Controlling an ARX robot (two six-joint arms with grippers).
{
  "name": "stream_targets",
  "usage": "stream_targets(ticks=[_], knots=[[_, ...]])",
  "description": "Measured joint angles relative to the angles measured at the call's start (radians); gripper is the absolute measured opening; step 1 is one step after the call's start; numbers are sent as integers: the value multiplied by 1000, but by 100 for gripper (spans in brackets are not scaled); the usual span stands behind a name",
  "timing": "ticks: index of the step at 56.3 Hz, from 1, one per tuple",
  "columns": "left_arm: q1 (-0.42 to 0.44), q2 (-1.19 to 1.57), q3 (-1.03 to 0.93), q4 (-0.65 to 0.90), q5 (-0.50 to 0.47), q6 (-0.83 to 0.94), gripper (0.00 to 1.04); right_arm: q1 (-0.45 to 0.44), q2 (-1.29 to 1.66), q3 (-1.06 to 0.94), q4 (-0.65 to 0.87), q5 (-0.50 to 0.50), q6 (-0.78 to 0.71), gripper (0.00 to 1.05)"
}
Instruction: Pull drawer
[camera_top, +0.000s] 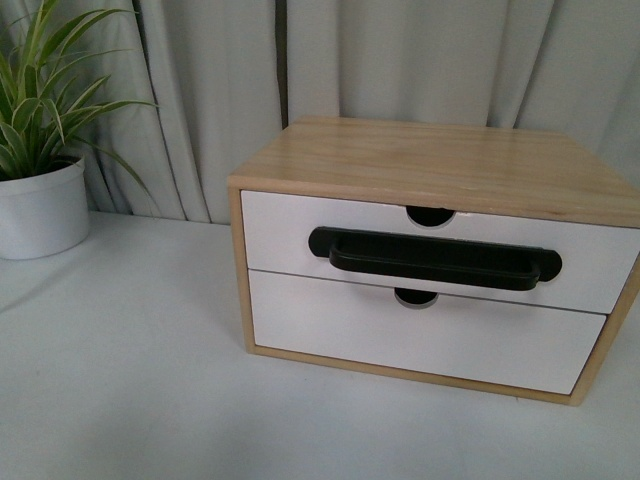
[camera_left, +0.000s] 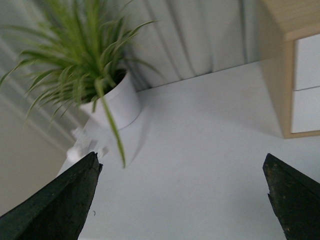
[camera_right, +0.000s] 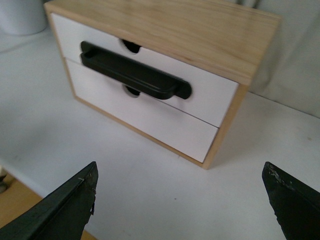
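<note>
The right claw (camera_right: 179, 170) stands wide and holds nothing, hovering over the bench (camera_right: 150, 190) in front of the wooden chest (camera_right: 200, 30) and well apart from it. The left claw (camera_left: 181, 159) is equally wide and empty, off to the chest's left, nearer the potted plant (camera_left: 107, 100). The drawer (camera_top: 285, 232) is the upper of the chest's two white fronts and looks fully shut. Its black bar handle (camera_top: 435, 258) runs across the front below the half-round notch. For a clean pull, I judge the right claw should approach the handle's middle squarely, pinch the bar from above and below, then draw straight back. An off-centre grip could twist or drag the chest.
</note>
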Motion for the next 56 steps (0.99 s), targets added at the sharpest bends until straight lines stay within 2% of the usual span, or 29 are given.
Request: stream_targets(ticks=[12, 24, 39, 56], knots=[[-67, 287, 148, 31, 276, 206, 99, 34, 245, 151, -32, -47, -183, 96], [-122, 500, 294, -37, 401, 397, 99, 51, 397, 244, -45, -62, -338, 96], [-161, 710, 499, -224, 494, 567, 99, 97, 554, 338, -73, -71, -494, 96], [-180, 893, 699, -378, 504, 721, 99, 151, 710, 411, -50, -71, -648, 96]])
